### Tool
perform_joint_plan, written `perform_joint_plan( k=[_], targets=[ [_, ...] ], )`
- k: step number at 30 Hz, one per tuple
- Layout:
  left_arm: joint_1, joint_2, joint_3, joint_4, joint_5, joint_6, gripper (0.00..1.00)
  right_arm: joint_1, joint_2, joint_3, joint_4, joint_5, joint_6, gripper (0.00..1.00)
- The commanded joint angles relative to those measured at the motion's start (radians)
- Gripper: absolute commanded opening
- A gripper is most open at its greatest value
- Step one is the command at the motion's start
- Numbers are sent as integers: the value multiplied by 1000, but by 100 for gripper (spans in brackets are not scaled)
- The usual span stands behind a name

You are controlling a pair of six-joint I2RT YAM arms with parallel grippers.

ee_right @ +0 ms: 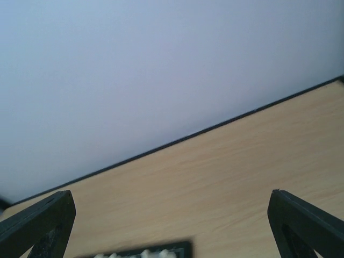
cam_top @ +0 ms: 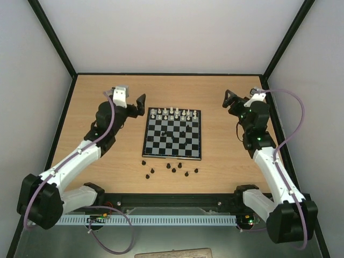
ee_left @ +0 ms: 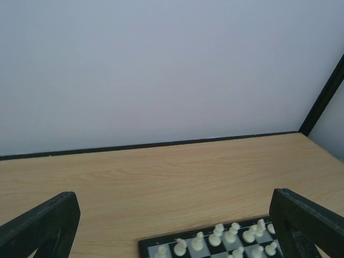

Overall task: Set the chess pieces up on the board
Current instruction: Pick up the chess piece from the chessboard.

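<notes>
Black pieces just beside board

The board is black-and-white chequered, with white pieces along its far edge and black chess pieces beyond its near edge.

Both arms stretched forward, jaws wide.
My left arm and right arm angle outward, wrists turned in toward each other; my left gripper and right gripper are fully spread, holding nothing.
</notes>
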Motion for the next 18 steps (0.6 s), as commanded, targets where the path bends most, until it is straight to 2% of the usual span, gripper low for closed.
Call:
perform_joint_plan(
  k=[1,4,6,8,11,14,16,18],
  targets=[
    [-10,58,138,-281,14,-213,100,-2,-37,56,-352,-193,150,99],
    [-11,93,212,-407,82,-303,99,-2,-21,56,-410,-280,149,99],
    [-18,99,218,-454,108,-326,100,0,11,57,-431,-367,145,99],
    [-25,87,210,-481,120,-332,99,20,42,55,-435,-383,134,99],
    [-26,47,172,-482,160,-320,100,108,115,97,-500,-283,90,99],
    [-5,2,93,-488,98,-416,100,206,184,136,-526,-226,77,98],
    [46,-31,26,-419,227,-395,100,304,247,182,-554,-136,56,94],
    [66,-41,-6,-412,279,-390,100,372,323,241,-599,-45,38,87]
  ],
)
